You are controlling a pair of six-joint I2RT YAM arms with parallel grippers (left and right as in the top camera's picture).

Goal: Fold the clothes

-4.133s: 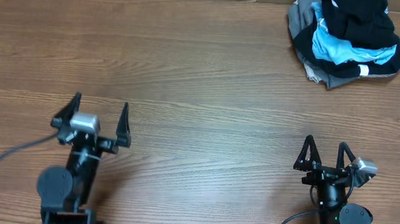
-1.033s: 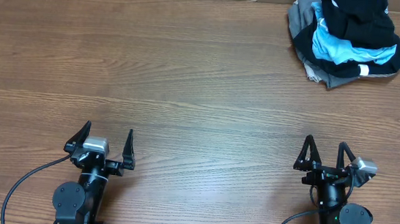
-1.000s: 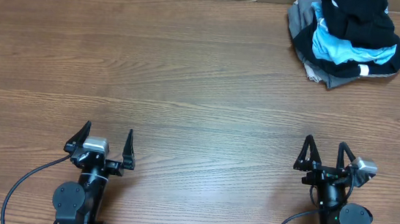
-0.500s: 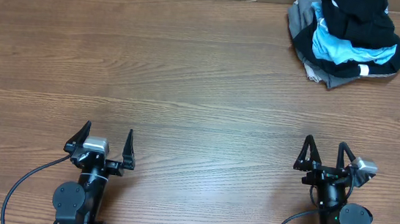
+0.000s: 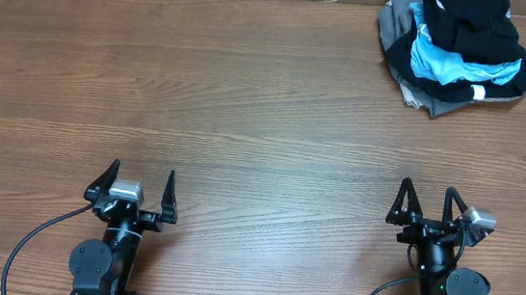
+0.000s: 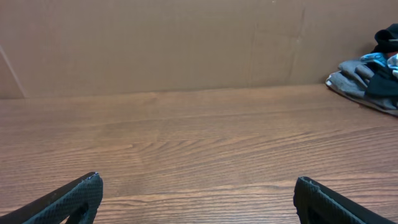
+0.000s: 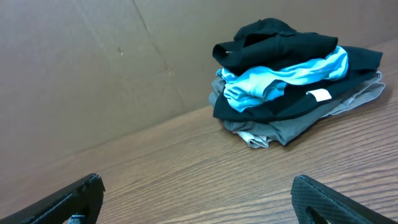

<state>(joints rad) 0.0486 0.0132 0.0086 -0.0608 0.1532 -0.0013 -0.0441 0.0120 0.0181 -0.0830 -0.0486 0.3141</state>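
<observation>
The black garment [image 5: 469, 17] lies bunched on top of a pile at the table's far right corner; more black fabric with a small white tag [image 5: 479, 93] shows lower in the pile. It also shows in the right wrist view [image 7: 280, 43] and at the left wrist view's right edge [image 6: 387, 37]. My left gripper [image 5: 142, 170] is open and empty near the front edge at the left, its fingers wide apart in its wrist view [image 6: 198, 180]. My right gripper [image 5: 427, 188] is open and empty at the front right [image 7: 196, 178]. Both are far from the pile.
A light-blue shirt [image 5: 445, 63] and a grey garment [image 5: 423, 93] are bundled in the same pile. A brown cardboard wall [image 7: 93, 62] stands along the table's far edge. Bare wooden tabletop [image 5: 266, 119] lies between the grippers and the pile.
Over the last four seconds my left arm moved down toward the table. Nothing has moved in the last second.
</observation>
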